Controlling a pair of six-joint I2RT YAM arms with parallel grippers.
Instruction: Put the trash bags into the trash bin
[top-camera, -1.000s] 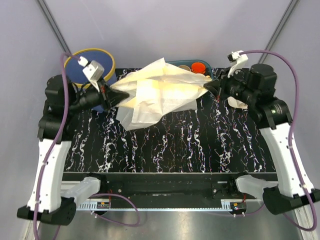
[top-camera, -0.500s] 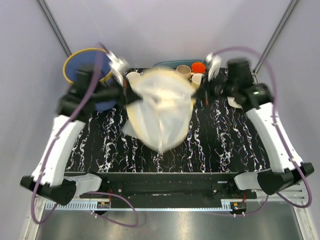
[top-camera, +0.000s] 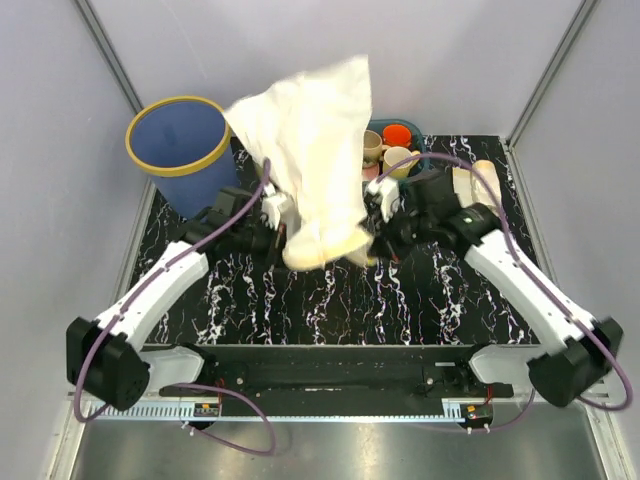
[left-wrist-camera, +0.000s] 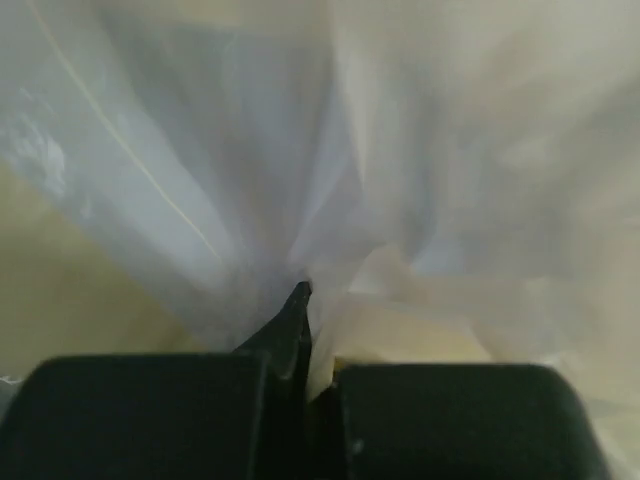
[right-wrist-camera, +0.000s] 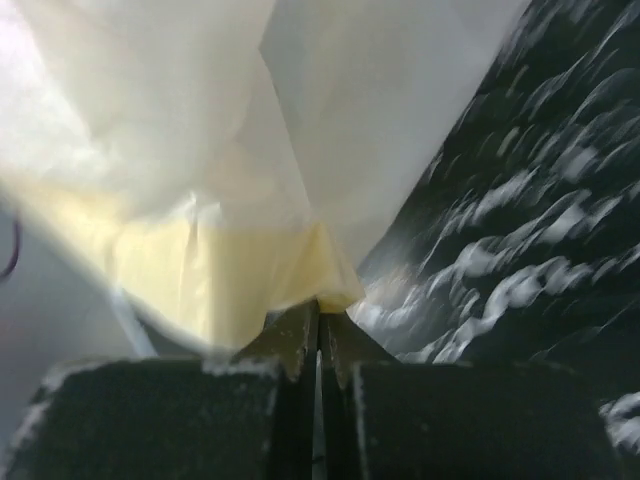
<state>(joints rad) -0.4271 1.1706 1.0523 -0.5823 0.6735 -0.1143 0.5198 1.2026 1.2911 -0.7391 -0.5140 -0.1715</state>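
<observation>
- Two robot arms hold a large cream bag (top-camera: 310, 150) aloft above a black marbled table (top-camera: 400, 310), seen from above.
- The left gripper (top-camera: 285, 230) is closed tight on the bag's lower left edge. Its wrist view shows the dark fingertips (left-wrist-camera: 300, 305) pressed together with film gathered in folds between them and pale bag (left-wrist-camera: 400, 150) filling the frame.
- The right gripper (top-camera: 373, 240) is likewise clamped on the bag's lower right edge. In its wrist view the fingers (right-wrist-camera: 300, 340) meet with no gap, pinching a yellowish corner of the bag (right-wrist-camera: 200, 150), with the table (right-wrist-camera: 520, 200) to the right.
- The two grippers sit near each other over the middle of the table, the bag's bunched lower end between them.
- From there the bag fans upward and outward toward the back wall, spread wide at its top.
- The blue bin (top-camera: 185, 175), yellow-rimmed, stands upright at the back left corner. The bag is not in it; its upper left corner overlaps the bin's right rim in the overhead view.
- A teal basket (top-camera: 425, 148) with mugs (top-camera: 398, 158) and an orange cup (top-camera: 397, 133) sits at the back, partly hidden behind the bag.
</observation>
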